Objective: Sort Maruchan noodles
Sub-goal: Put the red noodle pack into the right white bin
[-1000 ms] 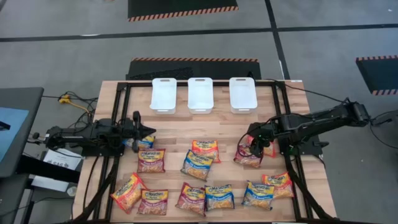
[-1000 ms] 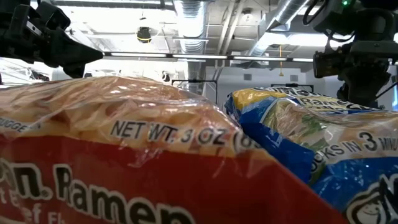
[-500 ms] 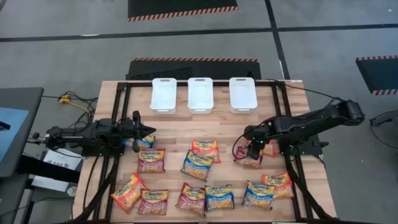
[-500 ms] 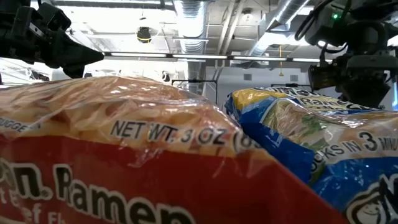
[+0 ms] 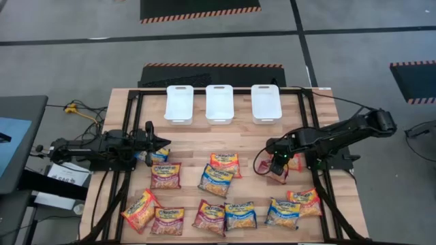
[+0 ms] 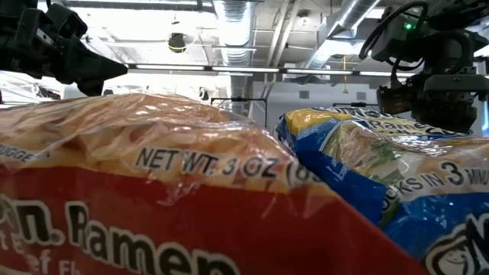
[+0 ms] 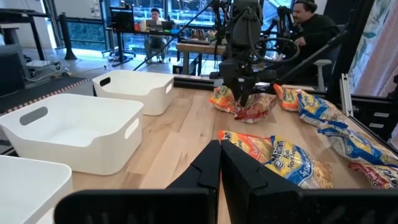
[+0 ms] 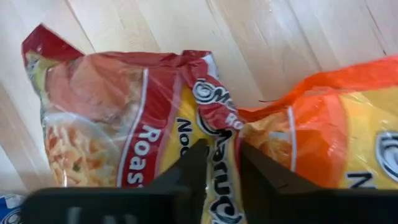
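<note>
Several Maruchan noodle packets in orange, blue-and-yellow and dark red lie flat on the wooden table (image 5: 197, 143). My right gripper (image 5: 276, 165) (image 8: 217, 163) points down at the right of the table. It is closing on a dark red packet (image 5: 271, 171) (image 8: 118, 112) that lies partly under an orange one (image 8: 336, 124). My left gripper (image 5: 164, 143) (image 7: 219, 163) is shut and holds nothing. It hovers at the table's left, beside a blue-and-yellow packet (image 5: 159, 156). My right gripper has the dark red packet's wrapper (image 8: 219, 134) between its two fingers, on the side next to the orange packet. The fingers come from above, pointing down. The film is puckered into a ridge between them. The packet still lies on the table.
Three white bins (image 5: 178, 103) (image 5: 219, 103) (image 5: 266, 103) stand in a row at the far edge. More packets lie along the near edge (image 5: 225, 215). A black frame (image 5: 129, 129) borders the table. People sit in the room beyond (image 7: 311, 18).
My right gripper has gone down onto the dark red packet and a little toward the near edge, and its fingers are closing on the wrapper. The packet's film has bunched up under the fingers. The packet stays on the table.
</note>
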Tool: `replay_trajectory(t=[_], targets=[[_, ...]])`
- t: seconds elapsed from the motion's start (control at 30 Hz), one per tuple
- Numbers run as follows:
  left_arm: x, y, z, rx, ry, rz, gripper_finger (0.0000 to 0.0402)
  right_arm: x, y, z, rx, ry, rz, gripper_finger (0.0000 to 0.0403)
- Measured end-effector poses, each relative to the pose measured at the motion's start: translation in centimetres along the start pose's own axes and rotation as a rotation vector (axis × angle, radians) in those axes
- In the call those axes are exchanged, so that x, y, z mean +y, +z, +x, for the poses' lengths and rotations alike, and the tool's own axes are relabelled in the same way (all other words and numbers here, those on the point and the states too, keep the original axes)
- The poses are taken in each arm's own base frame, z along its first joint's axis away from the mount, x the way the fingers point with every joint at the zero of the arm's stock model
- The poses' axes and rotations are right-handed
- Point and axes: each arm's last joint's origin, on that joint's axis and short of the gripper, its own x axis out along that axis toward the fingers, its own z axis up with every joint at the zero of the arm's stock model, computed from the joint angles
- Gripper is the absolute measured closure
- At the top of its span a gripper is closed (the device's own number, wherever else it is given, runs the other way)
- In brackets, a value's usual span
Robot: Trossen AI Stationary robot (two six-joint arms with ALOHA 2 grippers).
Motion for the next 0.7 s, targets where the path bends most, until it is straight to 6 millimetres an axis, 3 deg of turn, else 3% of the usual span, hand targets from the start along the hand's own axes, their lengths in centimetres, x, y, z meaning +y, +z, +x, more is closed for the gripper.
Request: replay_trajectory(t=[0.2, 0.7], targets=[[0.0, 0.0, 0.0, 0.0, 0.0, 0.0, 0.0401, 0.0, 0.0, 0.0, -0.001, 0.0, 0.0, 0.0393], [0.0, 0.0, 0.0, 0.0, 0.0, 0.0, 0.0401, 1.3, 1.5, -1.5, -0.071, 0.022, -0.042, 0.0397]])
